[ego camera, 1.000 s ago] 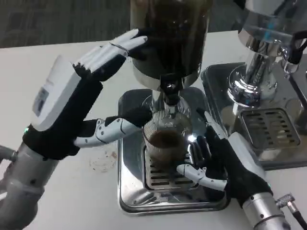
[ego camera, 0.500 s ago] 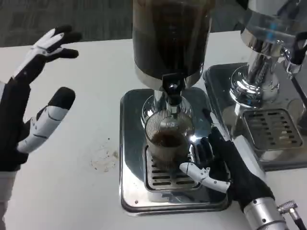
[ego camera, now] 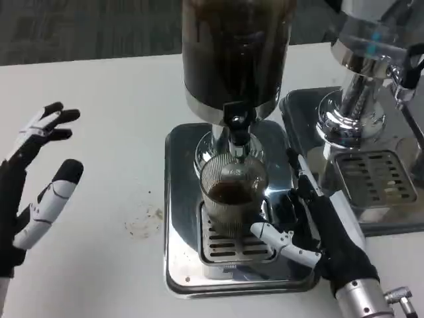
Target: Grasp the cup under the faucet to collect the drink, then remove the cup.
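A ribbed clear cup (ego camera: 232, 195) with dark drink in its lower part stands on the grille of the drip tray (ego camera: 182, 265), right under the black faucet (ego camera: 237, 126) of the dark drink dispenser (ego camera: 235, 53). My right hand (ego camera: 318, 228) is open beside the cup, on its right. Its thumb tip is by the cup's lower right edge and its fingers (ego camera: 285, 202) stand apart to the cup's right. My left hand (ego camera: 30, 192) hovers over the table at the far left, fingers spread, holding nothing.
A second chrome dispenser (ego camera: 358, 99) with its own drip tray (ego camera: 371, 175) stands at the right, close to my right forearm. A faint stain (ego camera: 142, 222) marks the white table left of the tray.
My left hand has pulled back from the dispenser, down and to the left edge. My right hand stays at the cup.
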`<state>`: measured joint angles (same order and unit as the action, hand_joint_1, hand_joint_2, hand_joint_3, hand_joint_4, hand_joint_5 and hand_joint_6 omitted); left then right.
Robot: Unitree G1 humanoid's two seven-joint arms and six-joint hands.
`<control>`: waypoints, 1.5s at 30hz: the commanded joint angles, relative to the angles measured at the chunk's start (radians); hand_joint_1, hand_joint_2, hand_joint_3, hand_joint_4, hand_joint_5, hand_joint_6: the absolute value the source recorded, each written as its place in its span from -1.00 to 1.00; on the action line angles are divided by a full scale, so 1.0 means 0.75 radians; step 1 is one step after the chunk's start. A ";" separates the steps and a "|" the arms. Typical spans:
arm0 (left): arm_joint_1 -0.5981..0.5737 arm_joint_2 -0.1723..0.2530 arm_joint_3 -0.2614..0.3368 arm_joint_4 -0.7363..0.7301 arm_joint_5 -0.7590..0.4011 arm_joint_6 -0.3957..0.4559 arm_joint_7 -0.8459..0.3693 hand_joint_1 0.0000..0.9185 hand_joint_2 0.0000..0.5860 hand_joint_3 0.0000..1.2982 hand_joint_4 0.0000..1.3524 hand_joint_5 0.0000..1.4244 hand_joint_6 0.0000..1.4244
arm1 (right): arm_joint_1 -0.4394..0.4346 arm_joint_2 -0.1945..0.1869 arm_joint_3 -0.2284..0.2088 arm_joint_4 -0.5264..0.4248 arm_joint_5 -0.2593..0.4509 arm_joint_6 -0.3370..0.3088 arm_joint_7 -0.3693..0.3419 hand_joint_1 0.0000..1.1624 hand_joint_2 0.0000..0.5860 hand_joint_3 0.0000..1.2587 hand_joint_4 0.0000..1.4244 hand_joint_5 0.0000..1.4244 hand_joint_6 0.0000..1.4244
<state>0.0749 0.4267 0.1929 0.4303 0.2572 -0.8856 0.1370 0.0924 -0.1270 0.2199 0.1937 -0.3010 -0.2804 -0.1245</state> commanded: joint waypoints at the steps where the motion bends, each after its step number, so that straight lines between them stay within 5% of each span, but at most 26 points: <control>1: 0.017 0.001 -0.006 0.033 -0.014 0.003 -0.007 -1.00 -0.27 -0.57 -0.86 -0.60 -0.80 | 0.004 0.001 0.018 -0.019 0.001 0.001 0.049 0.10 -0.45 -1.00 -1.00 -1.00 -0.95; 17: 0.050 -0.019 -0.018 0.034 -0.047 0.015 -0.016 -1.00 -0.27 -0.52 -0.77 -0.57 -0.82 | -0.050 0.036 0.012 -0.011 -0.099 0.084 -0.005 0.17 -0.49 -1.00 -1.00 -1.00 -0.97; 45: 0.144 -0.001 -0.036 -0.054 -0.005 0.052 -0.038 -1.00 -0.26 -0.50 -0.77 -0.56 -0.83 | -0.090 0.093 0.058 0.116 -0.141 0.001 -0.138 0.21 -0.49 -1.00 -1.00 -1.00 -0.88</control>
<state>0.1712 0.4226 0.1728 0.4005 0.2490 -0.8568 0.1212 0.0152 -0.0654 0.2616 0.2721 -0.4063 -0.2683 -0.2152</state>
